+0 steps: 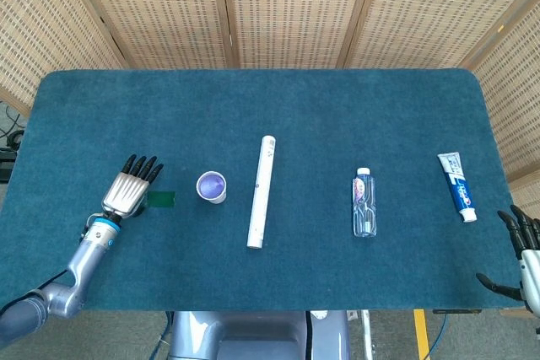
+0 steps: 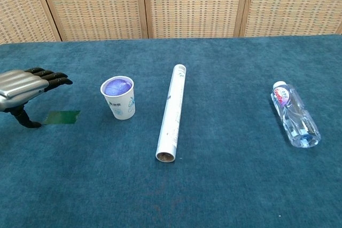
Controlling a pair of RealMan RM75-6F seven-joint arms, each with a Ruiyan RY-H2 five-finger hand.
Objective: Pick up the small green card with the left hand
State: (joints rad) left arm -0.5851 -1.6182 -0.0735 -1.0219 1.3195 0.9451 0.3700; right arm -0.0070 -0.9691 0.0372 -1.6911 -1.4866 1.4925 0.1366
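Observation:
The small green card (image 1: 160, 200) (image 2: 62, 117) lies flat on the blue tablecloth, left of a paper cup. My left hand (image 1: 131, 192) (image 2: 28, 85) hovers just left of the card with its fingers stretched out and apart, holding nothing. Its thumb points down toward the cloth beside the card's left edge in the chest view. My right hand (image 1: 523, 257) shows only at the lower right corner of the head view, fingers spread, empty, off the table's edge.
A paper cup (image 1: 211, 186) (image 2: 119, 97) with a purple inside stands right of the card. Further right lie a white tube (image 1: 261, 191) (image 2: 172, 111), a clear bottle (image 1: 364, 202) (image 2: 295, 114) and a toothpaste tube (image 1: 456, 185).

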